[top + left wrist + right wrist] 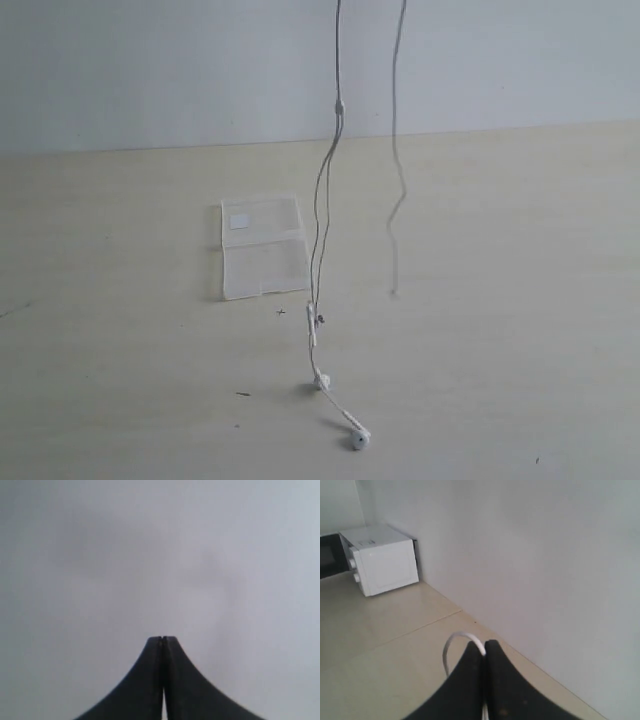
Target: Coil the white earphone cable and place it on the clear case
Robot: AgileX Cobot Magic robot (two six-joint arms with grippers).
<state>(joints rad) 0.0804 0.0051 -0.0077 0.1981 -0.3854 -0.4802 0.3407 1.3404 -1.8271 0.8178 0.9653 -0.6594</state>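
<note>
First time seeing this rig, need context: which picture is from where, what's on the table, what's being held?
A two-armed robot; the exterior view looks over a pale table and shows neither arm. The clear case lies there, opened flat. The white earphone cable hangs in two strands from above that picture, its earbuds resting on the table. The other two pictures come from wrist cameras. The right hand is shut on a loop of cable. The left hand is shut too, facing a grey wall; it holds nothing.
</note>
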